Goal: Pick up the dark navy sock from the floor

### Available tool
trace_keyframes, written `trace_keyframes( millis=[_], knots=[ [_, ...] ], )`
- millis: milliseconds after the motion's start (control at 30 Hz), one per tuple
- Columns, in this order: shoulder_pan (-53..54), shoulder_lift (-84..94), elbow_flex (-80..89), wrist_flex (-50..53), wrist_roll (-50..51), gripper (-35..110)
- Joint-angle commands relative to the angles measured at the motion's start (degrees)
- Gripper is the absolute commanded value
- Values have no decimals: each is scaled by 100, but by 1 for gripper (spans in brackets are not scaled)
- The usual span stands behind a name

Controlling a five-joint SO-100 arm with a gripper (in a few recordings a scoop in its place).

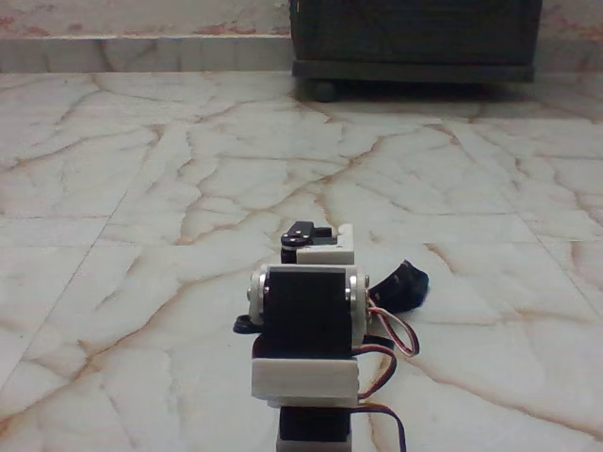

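Observation:
The dark navy sock (403, 285) lies on the floor (141, 188), a rounded dark end poking out to the right of the arm. The rest of it is hidden behind the arm's body. The white-and-black arm (306, 325) stands in the lower middle of the fixed view, seen from behind and held up off the floor. Its wrist part (318, 243) shows just above the servo block, higher in the view than the sock and to its left. The fingers are hidden behind the arm, so I cannot tell whether they are open or whether they touch the sock.
A dark wooden cabinet (415, 38) on round feet stands at the back right against the wall step. Red, white and dark wires (396, 344) loop out on the arm's right side. Marble tiles stretch away to the left and ahead.

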Motion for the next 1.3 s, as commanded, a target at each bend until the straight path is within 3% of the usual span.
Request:
trace_keyframes(
  millis=[0, 533, 833, 1100, 1267],
  knots=[
    [396, 123, -9, 316, -44, 0],
    [325, -290, -246, 589, 290, 0],
    [132, -1521, -1890, 1573, 1547, 0],
    [35, -2777, -3059, 1714, 2646, 0],
    [105, -3463, -3779, 2742, 3586, 0]
  ],
)
